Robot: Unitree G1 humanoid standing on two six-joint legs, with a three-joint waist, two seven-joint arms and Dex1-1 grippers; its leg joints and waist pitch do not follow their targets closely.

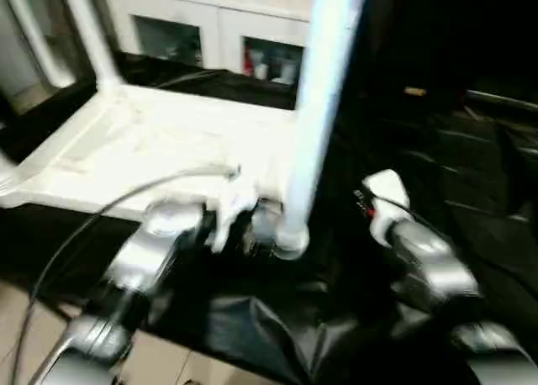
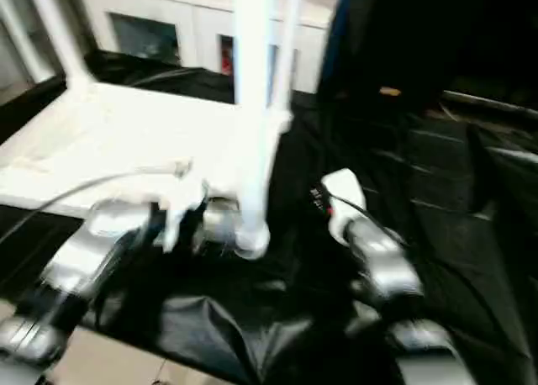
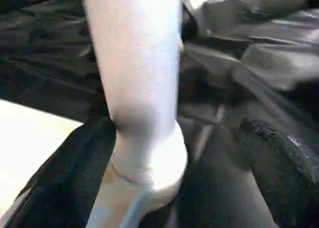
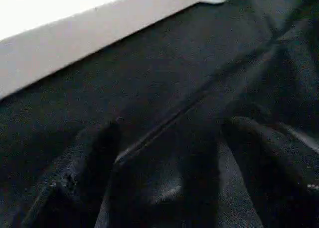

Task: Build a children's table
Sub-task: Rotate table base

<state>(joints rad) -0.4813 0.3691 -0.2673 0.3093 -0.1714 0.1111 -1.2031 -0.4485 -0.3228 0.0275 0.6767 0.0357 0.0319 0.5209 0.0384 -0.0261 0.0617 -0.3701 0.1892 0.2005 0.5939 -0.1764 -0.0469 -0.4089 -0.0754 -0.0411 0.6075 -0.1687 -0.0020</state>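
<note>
The white tabletop (image 1: 143, 150) lies upside down on black cloth. A white leg (image 1: 315, 108) stands upright in its near right corner socket (image 3: 149, 163). More legs (image 1: 88, 32) rise from the far corners. My left gripper (image 3: 177, 133) is open at this corner, with the leg's base between its black fingers (image 3: 65, 178) and closer to one of them. My right gripper (image 4: 174, 188) is open over the black cloth to the right of the tabletop, holding nothing; the tabletop's white edge (image 4: 75, 44) lies ahead of it.
A black cloth (image 1: 252, 318) covers the work surface, wrinkled near the front edge. A white glass-doored cabinet (image 1: 210, 23) stands behind. A grey cable (image 1: 101, 208) runs from my left arm across the tabletop. Light floor (image 1: 25, 318) shows at the lower left.
</note>
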